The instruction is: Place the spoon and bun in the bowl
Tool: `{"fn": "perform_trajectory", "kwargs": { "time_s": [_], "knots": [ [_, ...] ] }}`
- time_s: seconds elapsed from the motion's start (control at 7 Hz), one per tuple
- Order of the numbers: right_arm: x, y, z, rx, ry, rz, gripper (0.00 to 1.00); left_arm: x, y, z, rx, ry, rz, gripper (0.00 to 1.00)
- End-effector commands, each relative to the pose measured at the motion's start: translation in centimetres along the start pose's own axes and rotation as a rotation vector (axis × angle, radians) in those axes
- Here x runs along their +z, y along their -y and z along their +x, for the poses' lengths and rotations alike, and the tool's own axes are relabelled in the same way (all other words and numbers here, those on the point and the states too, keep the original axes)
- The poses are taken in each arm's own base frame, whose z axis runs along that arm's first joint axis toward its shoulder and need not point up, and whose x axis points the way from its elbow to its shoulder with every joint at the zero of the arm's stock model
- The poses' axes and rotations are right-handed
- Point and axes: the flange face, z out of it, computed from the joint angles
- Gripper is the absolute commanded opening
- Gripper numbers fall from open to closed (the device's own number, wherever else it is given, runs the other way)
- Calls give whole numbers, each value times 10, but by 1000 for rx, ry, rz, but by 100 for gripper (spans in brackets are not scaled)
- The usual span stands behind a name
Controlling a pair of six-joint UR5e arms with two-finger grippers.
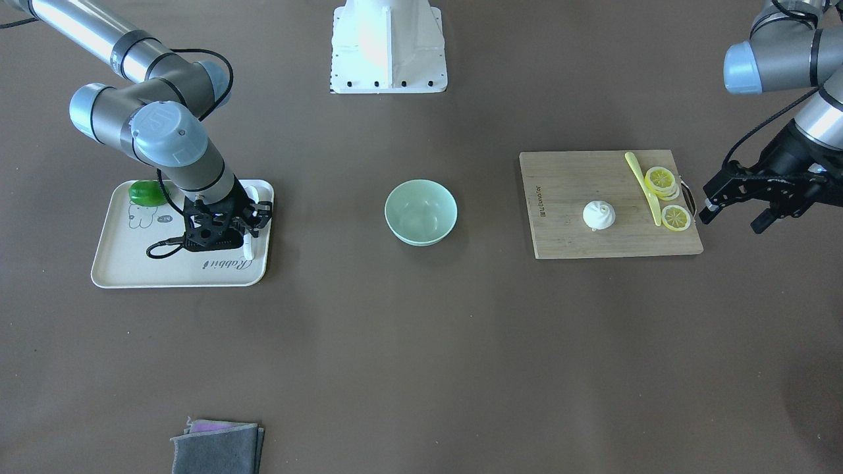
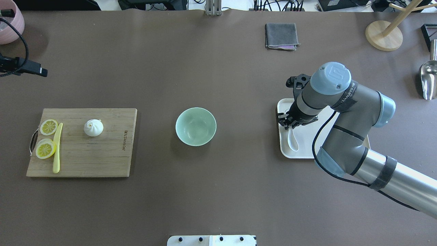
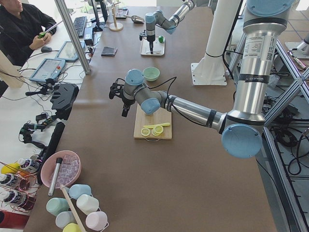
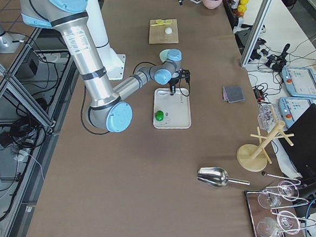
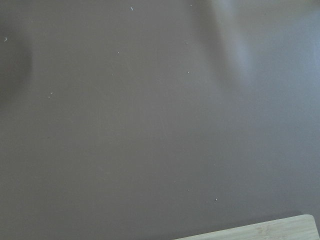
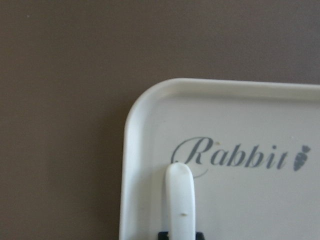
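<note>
Right tool (image 2: 289,123) straddles spoon (image 2: 293,141) on tray (image 2: 304,151); bun (image 2: 93,127) sits on board (image 2: 102,153).

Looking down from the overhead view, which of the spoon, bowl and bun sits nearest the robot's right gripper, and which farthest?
1. spoon: on the tray, right at the right gripper.
2. bowl: mid-table.
3. bun: on the cutting board, far left.

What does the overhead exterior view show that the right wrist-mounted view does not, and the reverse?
Only the overhead view: the bowl, empty at mid-table, and the bun on the cutting board. Only the wrist view: the "Rabbit" lettering on the tray. Both: the spoon lying on the tray, close to one edge.
</note>
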Motion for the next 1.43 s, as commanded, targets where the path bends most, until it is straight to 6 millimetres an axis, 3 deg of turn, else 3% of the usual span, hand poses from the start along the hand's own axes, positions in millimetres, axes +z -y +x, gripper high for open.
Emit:
{"fn": "perform_trajectory", "kwargs": {
  "time_s": [0.0,0.29,0.57,1.0,1.14,1.29],
  "knots": [
    [-32,16,-16,6,41,30,0,2,2,2,1,-1,-1,98],
    [-70,33,-22,14,106,41,0,27,-14,22,21,-14,-49,98],
    [-95,42,-59,11,151,71,0,55,-32,46,30,16,-59,98],
    [-134,52,-114,87,226,104,0,84,-75,108,1,-22,-97,98],
    [-135,54,-125,96,233,107,0,99,-90,120,18,-3,-100,98],
    [-134,62,-152,124,242,100,0,106,-98,125,34,12,-91,98]
  ]
}}
